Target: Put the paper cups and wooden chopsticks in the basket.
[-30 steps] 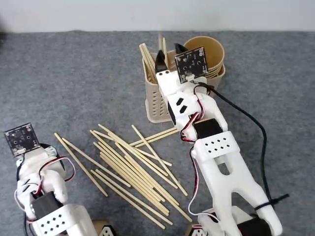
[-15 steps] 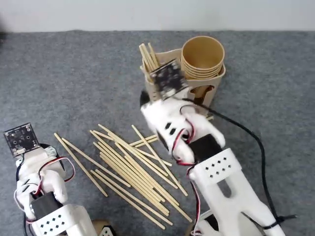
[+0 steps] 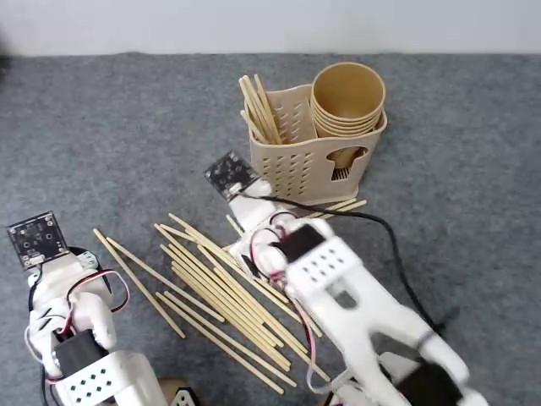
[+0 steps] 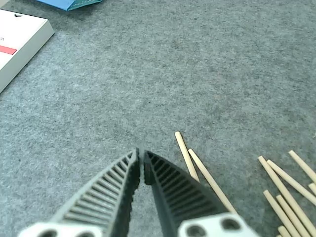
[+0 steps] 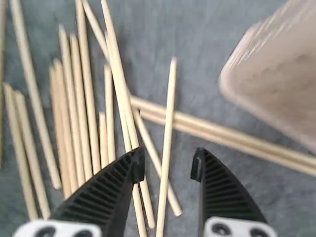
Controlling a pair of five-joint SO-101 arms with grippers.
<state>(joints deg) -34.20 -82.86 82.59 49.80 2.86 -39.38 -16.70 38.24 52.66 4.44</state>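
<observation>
A beige slotted basket (image 3: 308,165) holds a stack of paper cups (image 3: 348,95) and a few wooden chopsticks (image 3: 259,110). Many loose chopsticks (image 3: 224,288) lie scattered on the grey carpet in front of it. My right arm (image 3: 321,271) hangs over the far end of that pile. Its gripper (image 5: 168,165) is open low above the carpet, with one chopstick (image 5: 168,123) lying between the fingers, and the basket (image 5: 276,84) is close by. At the near left, my left gripper (image 4: 141,157) is shut and empty beside two chopstick ends (image 4: 195,163).
Two chopsticks (image 3: 338,207) lie along the basket's front foot. A white box (image 4: 17,42) and a blue sheet (image 4: 69,3) lie far out on the carpet beyond the left gripper. Open carpet spreads to the left and right of the basket.
My right arm has swung away from above the basket, down and left to the loose chopsticks. The left arm has not moved.
</observation>
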